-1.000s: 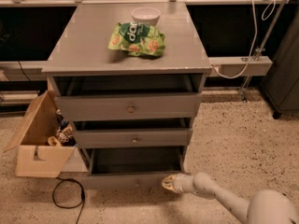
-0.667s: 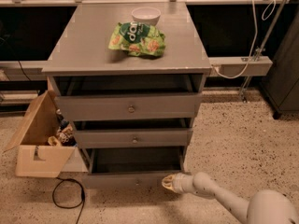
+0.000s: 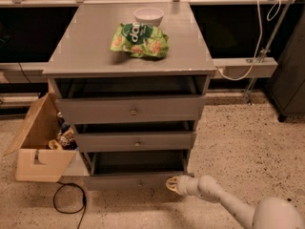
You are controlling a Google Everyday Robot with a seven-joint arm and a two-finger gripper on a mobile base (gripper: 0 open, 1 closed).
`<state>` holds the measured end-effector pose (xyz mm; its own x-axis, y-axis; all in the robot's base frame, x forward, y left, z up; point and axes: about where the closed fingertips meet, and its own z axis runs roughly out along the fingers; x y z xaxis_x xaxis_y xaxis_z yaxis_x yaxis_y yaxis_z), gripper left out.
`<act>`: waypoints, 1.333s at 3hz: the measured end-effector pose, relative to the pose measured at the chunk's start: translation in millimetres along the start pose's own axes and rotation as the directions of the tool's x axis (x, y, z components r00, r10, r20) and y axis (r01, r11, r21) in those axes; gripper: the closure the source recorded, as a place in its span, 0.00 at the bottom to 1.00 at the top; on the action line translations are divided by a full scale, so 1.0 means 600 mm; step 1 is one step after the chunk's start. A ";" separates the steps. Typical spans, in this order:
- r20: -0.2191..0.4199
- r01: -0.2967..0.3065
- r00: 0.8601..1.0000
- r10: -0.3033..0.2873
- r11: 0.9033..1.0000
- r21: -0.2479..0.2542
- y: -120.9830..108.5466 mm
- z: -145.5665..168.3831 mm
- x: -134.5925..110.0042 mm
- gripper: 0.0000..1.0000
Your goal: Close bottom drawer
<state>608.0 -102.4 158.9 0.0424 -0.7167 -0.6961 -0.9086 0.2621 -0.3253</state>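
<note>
The grey cabinet has three drawers, all pulled out a little. The bottom drawer is the lowest one, with a low flat front just above the floor; it stands open, and its dark inside shows above the front. My gripper is low at the right end of that drawer's front, at or very near it. The white arm runs from it to the lower right corner.
A green snack bag and a white bowl sit on the cabinet top. An open cardboard box with items stands at the left. A black cable loops on the speckled floor. A rail with a white cord runs behind.
</note>
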 end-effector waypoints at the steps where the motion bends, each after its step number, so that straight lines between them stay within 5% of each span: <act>1: 0.023 0.027 0.999 -0.028 0.999 0.047 -0.031 0.005 -0.002 1.00; 2: 0.096 0.042 0.994 -0.048 0.997 0.065 -0.040 0.037 -0.035 1.00; 4: 0.127 0.064 0.989 -0.079 0.991 0.117 -0.090 0.044 -0.047 1.00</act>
<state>666.7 -79.3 179.2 0.1665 -0.6473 -0.7438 -0.8492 0.2893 -0.4418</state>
